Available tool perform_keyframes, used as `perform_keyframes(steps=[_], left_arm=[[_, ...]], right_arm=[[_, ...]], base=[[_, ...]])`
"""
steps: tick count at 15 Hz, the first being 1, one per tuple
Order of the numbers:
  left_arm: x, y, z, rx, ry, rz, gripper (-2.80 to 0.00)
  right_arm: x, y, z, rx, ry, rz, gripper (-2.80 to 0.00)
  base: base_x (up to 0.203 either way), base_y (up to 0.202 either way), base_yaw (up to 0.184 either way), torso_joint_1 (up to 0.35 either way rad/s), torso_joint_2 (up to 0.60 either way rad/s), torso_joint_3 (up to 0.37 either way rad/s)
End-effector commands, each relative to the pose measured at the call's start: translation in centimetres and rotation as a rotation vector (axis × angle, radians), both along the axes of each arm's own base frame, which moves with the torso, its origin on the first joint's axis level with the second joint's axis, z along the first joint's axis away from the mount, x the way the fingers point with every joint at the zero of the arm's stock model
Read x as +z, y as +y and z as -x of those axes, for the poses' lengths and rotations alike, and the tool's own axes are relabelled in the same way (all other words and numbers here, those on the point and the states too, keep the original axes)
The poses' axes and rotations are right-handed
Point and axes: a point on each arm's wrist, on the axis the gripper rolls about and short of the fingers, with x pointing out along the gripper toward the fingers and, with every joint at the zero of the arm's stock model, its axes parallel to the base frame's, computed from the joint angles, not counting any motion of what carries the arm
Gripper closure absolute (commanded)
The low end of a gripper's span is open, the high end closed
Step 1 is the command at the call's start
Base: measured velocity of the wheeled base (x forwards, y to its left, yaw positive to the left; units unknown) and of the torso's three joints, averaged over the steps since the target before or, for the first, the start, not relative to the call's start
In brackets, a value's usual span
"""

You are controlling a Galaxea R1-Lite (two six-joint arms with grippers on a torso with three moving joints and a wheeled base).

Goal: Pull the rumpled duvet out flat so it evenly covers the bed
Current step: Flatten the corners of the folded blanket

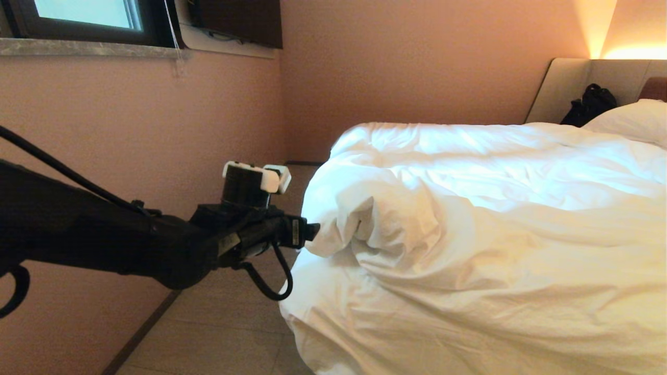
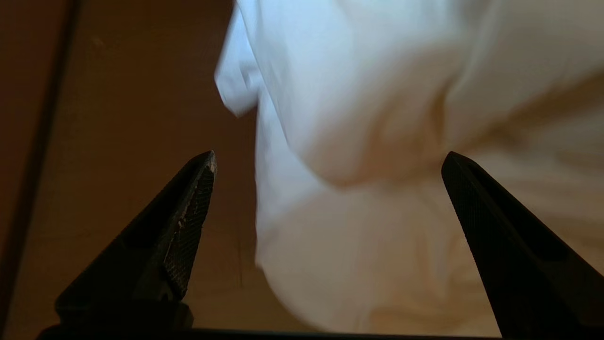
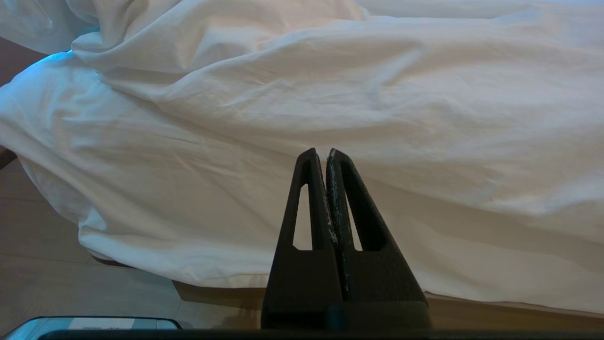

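Observation:
The white duvet (image 1: 469, 208) lies rumpled over the bed, whose beige headboard (image 1: 563, 88) shows at the back right. A thick fold bulges at its near left corner and the edge hangs toward the floor. My left gripper (image 1: 314, 230) reaches in from the left and sits right against that fold. In the left wrist view the gripper (image 2: 329, 158) is open wide, the duvet (image 2: 358, 94) lies just beyond its tips and nothing is between them. My right gripper (image 3: 321, 153) is shut and empty, pointing at the duvet's hanging side (image 3: 330, 85); it is outside the head view.
A white pillow (image 1: 635, 120) and a black bag (image 1: 589, 104) lie by the headboard. A pink wall (image 1: 130, 130) with a window runs close along the bed's left, leaving a narrow strip of floor (image 1: 224, 323). The tan bed base (image 3: 495, 314) shows under the duvet.

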Motion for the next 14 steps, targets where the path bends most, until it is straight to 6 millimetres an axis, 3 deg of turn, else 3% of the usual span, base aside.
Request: perform_keyframes(steps=[1, 7, 10, 14], left_arm=[[-1.1, 0.5, 0.8, -0.049, 0.058, 0.005, -2.8], [-4.7, -0.4, 0.0, -0.206, 0.166, -0.031, -2.8], [-7.7, -1.2, -0.9, -0.268, 0.193, -0.129, -2.8], [-8.7, -2.5, -3.0, -0.294, 0.158, -0.145, -2.8]], right_arm=[[0.0, 0.0, 0.0, 0.001, 0.001, 0.0, 0.0], [0.0, 0.0, 0.0, 0.001, 0.003, 0.001, 0.0], [0.0, 0.0, 0.0, 0.001, 0.002, 0.0, 0.0], [0.0, 0.0, 0.0, 0.001, 0.001, 0.001, 0.0]], base=[[0.0, 0.0, 0.0, 0.0, 0.0, 0.0], [0.0, 0.0, 0.0, 0.0, 0.0, 0.0], [0.0, 0.0, 0.0, 0.0, 0.0, 0.0], [0.0, 0.0, 0.0, 0.0, 0.0, 0.0]])
